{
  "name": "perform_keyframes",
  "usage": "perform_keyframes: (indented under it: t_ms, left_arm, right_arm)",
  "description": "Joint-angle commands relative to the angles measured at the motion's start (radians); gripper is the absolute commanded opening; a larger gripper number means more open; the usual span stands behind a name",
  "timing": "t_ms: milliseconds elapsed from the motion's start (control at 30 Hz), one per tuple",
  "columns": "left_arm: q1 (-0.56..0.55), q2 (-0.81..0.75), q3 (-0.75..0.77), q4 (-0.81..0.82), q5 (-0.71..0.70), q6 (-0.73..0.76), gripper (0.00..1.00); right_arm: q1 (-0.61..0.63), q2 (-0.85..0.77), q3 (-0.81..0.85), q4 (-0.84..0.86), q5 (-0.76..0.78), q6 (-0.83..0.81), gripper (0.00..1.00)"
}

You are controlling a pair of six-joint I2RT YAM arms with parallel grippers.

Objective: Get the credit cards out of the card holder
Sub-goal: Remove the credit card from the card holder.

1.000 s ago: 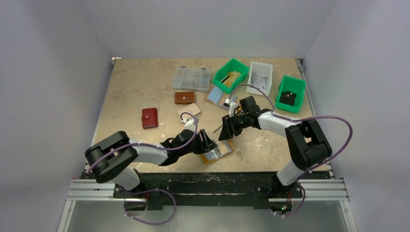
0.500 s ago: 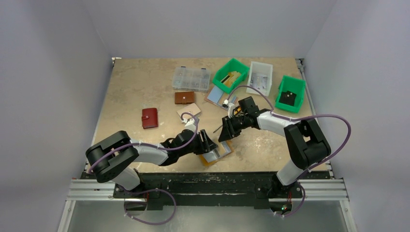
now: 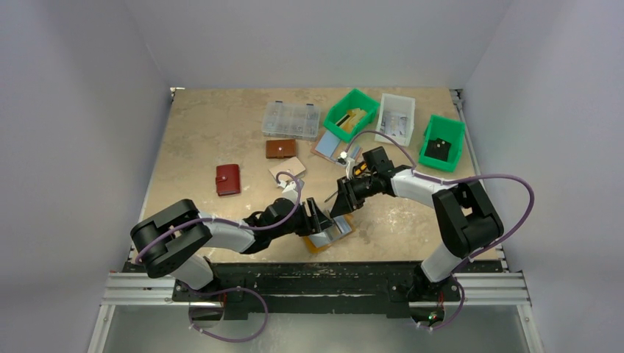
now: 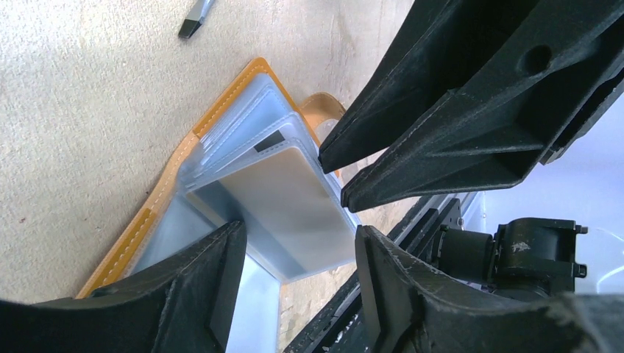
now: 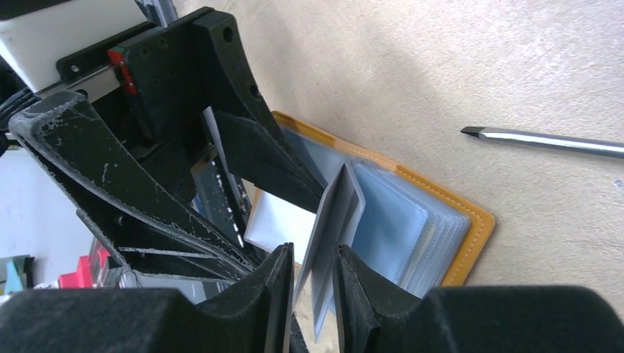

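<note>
1. Surface (image 3: 206,132): the mustard card holder (image 3: 329,237) lies open near its six o'clock edge
2. Left jaws are spread, straddling the holder's clear sleeves
3. Right jaws are part open around a grey flap, tilted up from the sleeves
4. Screwdriver (image 5: 544,140) lies apart, at the holder's two o'clock
</note>
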Motion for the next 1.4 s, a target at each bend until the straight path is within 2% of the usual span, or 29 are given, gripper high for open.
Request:
perform_keyframes:
  t_ms: [0, 367, 600, 933, 1133, 1367]
  left_arm:
    - [-0.004, 0.003, -0.009, 0.063, 0.012, -0.004, 0.62]
    - [-0.005, 0.013, 0.0, 0.031, -0.001, -0.019, 0.64]
    - [-0.005, 0.02, 0.003, 0.016, -0.01, -0.026, 0.64]
    - [-0.004, 0.039, -0.006, -0.021, -0.044, -0.045, 0.5]
    - [-0.004, 0.008, -0.02, -0.052, -0.067, -0.044, 0.48]
    - [-0.004, -0.004, -0.046, -0.06, -0.079, -0.047, 0.43]
  right_arm:
    - [0.008, 0.004, 0.032, -0.003, -0.052, 0.013, 0.33]
    - [0.022, 0.024, 0.035, -0.008, -0.079, 0.016, 0.13]
    - [0.027, 0.029, 0.04, -0.014, -0.079, 0.013, 0.1]
    - [0.029, 0.03, 0.047, -0.033, -0.031, -0.011, 0.21]
    - [0.028, 0.026, 0.055, -0.047, 0.008, -0.032, 0.3]
    - [0.028, 0.007, 0.072, -0.076, 0.058, -0.064, 0.33]
